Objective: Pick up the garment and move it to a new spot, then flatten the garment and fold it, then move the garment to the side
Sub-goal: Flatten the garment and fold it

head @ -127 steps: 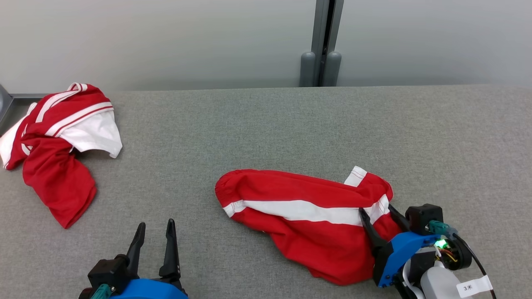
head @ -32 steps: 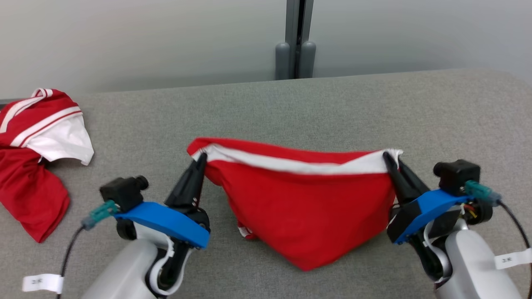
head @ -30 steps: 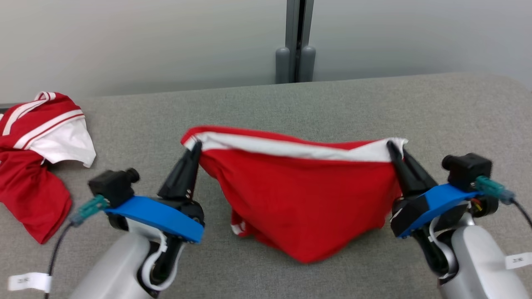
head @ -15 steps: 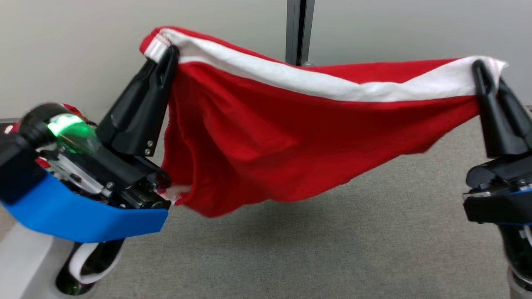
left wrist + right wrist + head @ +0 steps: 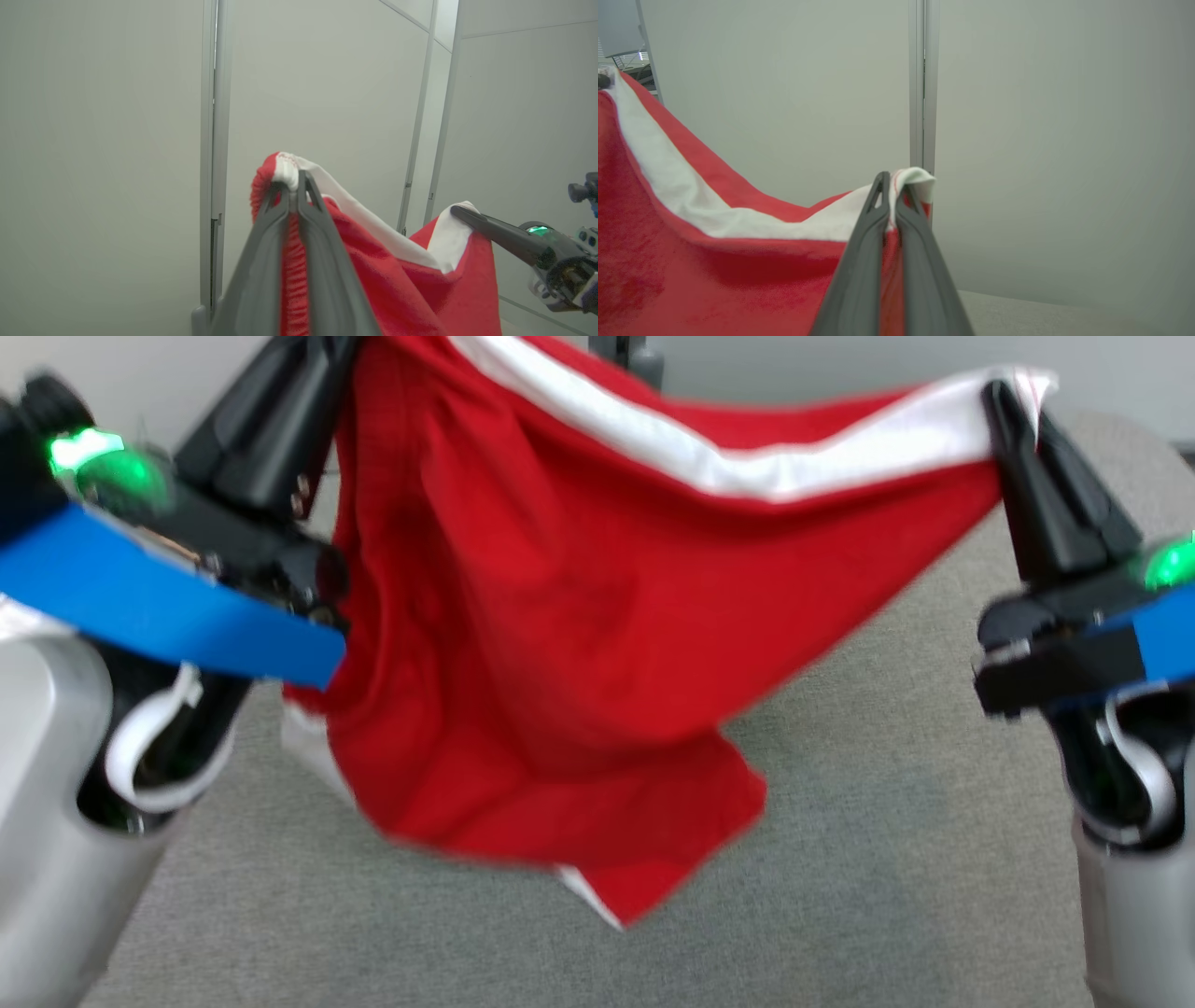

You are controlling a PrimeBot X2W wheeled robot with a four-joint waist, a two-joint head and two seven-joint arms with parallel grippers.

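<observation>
Over grey felt table [image 5: 887,859], before pale wall panels: holding red garment [image 5: 560,616] aloft by its white-banded edge, with left gripper [image 5: 297,179] and right gripper [image 5: 889,184] each pinched shut on a corner. Probably mid-carry; next, lowering onto a fresh spot, then spreading flat.

An office-like test bay is suggested: plain pale-grey partition panels [image 5: 93,140] joined by slim metal posts [image 5: 923,93] are seen behind a table [image 5: 887,849] covered in grey felt. Past one panel's edge, blurred furniture [image 5: 630,65] can be glimpsed in the right wrist view.
</observation>
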